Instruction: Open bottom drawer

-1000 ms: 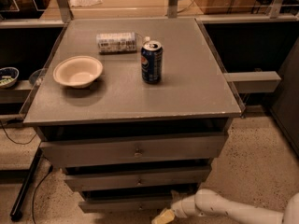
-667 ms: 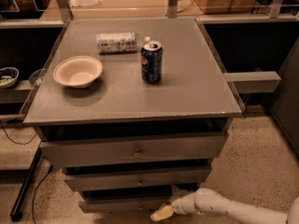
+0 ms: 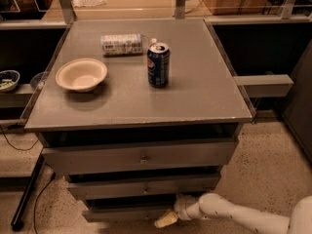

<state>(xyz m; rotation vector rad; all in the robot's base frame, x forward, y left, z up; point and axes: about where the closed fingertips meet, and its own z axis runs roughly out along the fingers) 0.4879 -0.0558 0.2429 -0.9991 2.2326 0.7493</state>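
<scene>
grey slim bottom drawer [image 3: 117, 214], tool [image 3: 165, 220] at its front

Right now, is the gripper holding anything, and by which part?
No: the gripper sits at the front of the bottom drawer, but its jaws are wide open.

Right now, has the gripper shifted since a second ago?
Yes. The gripper has edged left and slightly up, closer to the front of the bottom drawer, which has not moved.
</scene>
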